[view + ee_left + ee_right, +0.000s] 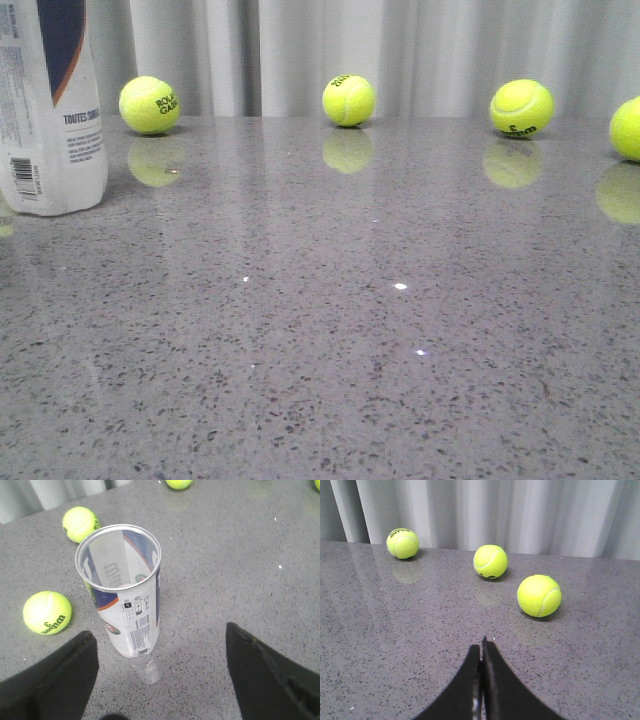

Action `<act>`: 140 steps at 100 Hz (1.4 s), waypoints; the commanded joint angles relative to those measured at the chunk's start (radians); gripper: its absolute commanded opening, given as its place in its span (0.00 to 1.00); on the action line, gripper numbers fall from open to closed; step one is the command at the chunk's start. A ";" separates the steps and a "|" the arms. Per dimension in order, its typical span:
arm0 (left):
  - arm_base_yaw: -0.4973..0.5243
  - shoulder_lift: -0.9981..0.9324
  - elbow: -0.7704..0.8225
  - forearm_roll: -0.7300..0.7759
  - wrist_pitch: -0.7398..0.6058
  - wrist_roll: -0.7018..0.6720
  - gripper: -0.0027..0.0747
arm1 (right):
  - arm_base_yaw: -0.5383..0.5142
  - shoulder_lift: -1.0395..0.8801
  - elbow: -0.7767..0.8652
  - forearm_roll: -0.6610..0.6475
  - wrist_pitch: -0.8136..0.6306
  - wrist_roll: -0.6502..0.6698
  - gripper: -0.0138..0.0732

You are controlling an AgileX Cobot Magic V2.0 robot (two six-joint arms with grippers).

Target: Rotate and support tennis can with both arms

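Note:
The tennis can (55,110) stands upright at the far left of the grey table in the front view, white and navy with an orange stripe and a barcode. In the left wrist view the tennis can (127,597) shows its open metal-rimmed top, empty inside. My left gripper (160,640) is open, its black fingers spread wide, above and a little short of the can, not touching it. My right gripper (481,647) is shut and empty, low over bare table, away from the can. Neither gripper shows in the front view.
Several yellow-green tennis balls lie along the table's back edge before a grey curtain: one by the can (149,105), one in the middle (349,100), one to the right (521,108). Another ball (47,612) lies close beside the can. The closest ball to the right gripper (539,595) lies ahead of it.

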 commanded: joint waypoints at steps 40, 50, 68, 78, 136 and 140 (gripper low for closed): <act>0.001 -0.370 0.669 -0.044 -0.667 -0.067 0.70 | -0.008 0.000 -0.027 0.009 -0.079 -0.001 0.08; 0.001 -0.405 0.786 -0.052 -0.810 -0.067 0.70 | -0.008 0.000 -0.027 0.009 -0.079 -0.001 0.08; 0.001 -0.417 0.883 -0.110 -0.968 -0.067 0.69 | -0.008 0.000 -0.027 0.009 -0.079 -0.001 0.08; 0.001 -0.417 0.890 -0.110 -0.990 -0.067 0.59 | -0.008 0.000 -0.027 0.009 -0.079 -0.001 0.08; 0.001 -0.417 0.890 -0.108 -1.013 -0.067 0.01 | -0.008 0.000 -0.027 0.009 -0.079 -0.001 0.08; 0.001 -0.417 0.890 -0.108 -1.013 -0.067 0.01 | -0.008 0.000 -0.027 0.009 -0.079 -0.001 0.08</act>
